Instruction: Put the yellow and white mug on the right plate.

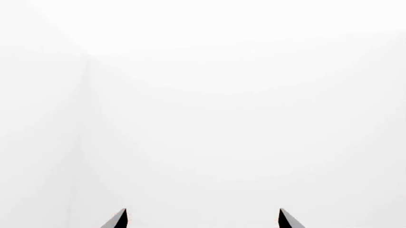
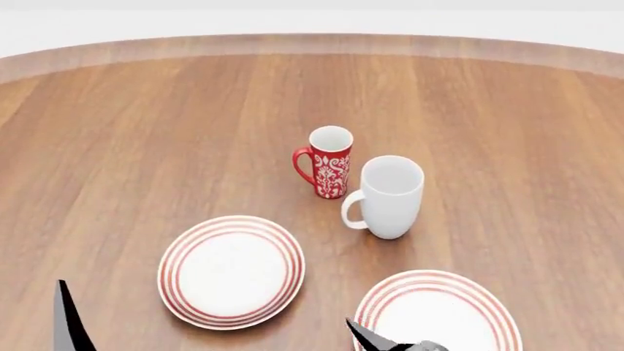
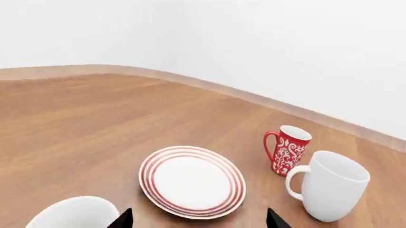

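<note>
Left gripper (image 1: 203, 220): tips wide apart, nothing between them; its wrist view shows only blank white. Left plate (image 2: 174, 272) taken as landmark. Red mug (image 2: 332, 162) and white mug (image 2: 390, 196) stand beyond it and to its right. Right plate (image 2: 492, 311) lies to its right, nearer the robot, and is bare. Right gripper (image 3: 198, 219): wide, empty. Yellow and white mug (image 3: 73, 213): absent from the head view. Only the right wrist view catches a white rounded rim just beside one fingertip, nearer the camera than the left plate. Probably the mug, seemingly upright, though no yellow shows. Judgement: right arm is nearer and must shift sideways toward that rim before closing.
</note>
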Motion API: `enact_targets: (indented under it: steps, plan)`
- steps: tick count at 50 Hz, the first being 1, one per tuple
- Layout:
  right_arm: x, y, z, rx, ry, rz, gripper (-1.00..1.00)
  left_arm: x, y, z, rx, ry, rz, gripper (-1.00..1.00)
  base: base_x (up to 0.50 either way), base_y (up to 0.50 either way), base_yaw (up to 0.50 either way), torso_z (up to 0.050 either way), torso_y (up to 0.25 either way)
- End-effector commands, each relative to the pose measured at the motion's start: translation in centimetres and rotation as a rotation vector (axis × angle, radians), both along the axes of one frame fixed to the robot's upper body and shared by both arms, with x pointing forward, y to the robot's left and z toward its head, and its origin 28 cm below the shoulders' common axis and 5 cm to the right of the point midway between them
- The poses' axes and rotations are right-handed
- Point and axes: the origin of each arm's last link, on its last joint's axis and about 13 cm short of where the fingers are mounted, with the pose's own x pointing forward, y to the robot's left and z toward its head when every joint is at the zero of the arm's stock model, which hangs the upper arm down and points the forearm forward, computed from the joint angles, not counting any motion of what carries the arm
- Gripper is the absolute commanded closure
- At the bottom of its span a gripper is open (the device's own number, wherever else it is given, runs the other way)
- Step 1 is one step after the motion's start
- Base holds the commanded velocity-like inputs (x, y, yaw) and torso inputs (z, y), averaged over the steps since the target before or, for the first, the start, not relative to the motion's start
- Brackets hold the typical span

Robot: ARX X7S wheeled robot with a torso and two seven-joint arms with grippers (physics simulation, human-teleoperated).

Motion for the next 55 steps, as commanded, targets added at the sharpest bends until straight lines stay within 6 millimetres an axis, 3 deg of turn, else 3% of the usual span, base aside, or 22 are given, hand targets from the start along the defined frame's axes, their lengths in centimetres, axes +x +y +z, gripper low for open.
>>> enact_targets:
  steps: [1, 21, 36, 55]
  plan:
    - [0.2, -0.1, -0.6, -0.134, 0.166, 0.183, -1.0, -0.1, 0.0, 0.3, 0.011, -0.016, 0.012, -1.0, 0.0, 0.0, 0.0, 0.0, 0.0]
    - [0.6, 0.4, -0.7, -0.252, 0.3, 0.333, -1.0, -0.3, -0.1, 0.5, 0.009, -0.016, 0.007, -1.0, 0.0, 0.0, 0.0, 0.0, 0.0]
    - [1.8, 0.8, -0.3, -0.255, 0.326, 0.355, -1.0, -0.3, -0.1, 0.4, 0.013, -0.008, 0.004, -1.0, 0.0, 0.0, 0.0, 0.0, 0.0]
    - [1.6, 2.2, -1.1, -0.265, 0.424, 0.383, -1.0, -0.3, -0.1, 0.5, 0.016, 0.003, 0.017, -1.0, 0.0, 0.0, 0.0, 0.0, 0.0]
